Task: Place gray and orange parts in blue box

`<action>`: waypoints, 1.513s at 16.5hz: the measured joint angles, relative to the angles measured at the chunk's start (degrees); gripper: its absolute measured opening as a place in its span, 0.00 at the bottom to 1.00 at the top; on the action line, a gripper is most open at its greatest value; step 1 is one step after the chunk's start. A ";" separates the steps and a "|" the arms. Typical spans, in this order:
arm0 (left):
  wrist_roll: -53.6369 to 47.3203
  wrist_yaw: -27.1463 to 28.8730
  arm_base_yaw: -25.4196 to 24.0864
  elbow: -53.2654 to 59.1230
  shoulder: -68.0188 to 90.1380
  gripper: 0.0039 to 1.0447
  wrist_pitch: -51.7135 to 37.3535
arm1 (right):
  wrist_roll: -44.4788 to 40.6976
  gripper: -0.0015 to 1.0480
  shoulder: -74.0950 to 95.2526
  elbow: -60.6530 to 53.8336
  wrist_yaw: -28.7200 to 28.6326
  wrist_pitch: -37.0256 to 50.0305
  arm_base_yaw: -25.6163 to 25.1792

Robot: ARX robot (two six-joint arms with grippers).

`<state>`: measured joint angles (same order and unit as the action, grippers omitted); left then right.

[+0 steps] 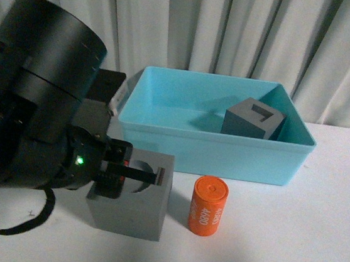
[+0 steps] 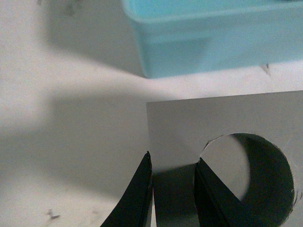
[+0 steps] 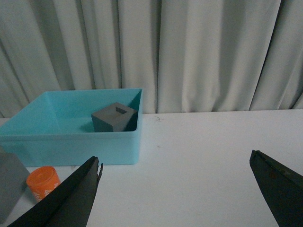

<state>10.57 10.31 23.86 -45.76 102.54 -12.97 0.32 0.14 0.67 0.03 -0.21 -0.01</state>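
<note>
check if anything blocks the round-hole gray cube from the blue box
Nothing visible does. The gray cube with the round recess sits just before the near wall of the blue box; the orange cylinder stands beside it, off that line. The other gray cube fills only the box's right part.

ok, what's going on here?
The left gripper straddles one wall of the gray cube with the round recess, closing on it; that cube sits on the table. The other gray cube is already in the blue box. The orange cylinder stands untouched. The right gripper is open, empty.
</note>
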 joint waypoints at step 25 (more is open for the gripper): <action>-7.61 2.99 -3.30 -24.33 13.94 0.26 -2.43 | 0.00 0.94 0.00 0.00 -0.02 0.00 0.00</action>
<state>2.96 13.30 20.56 -70.08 116.49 -15.40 0.32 0.14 0.67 0.01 -0.21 -0.01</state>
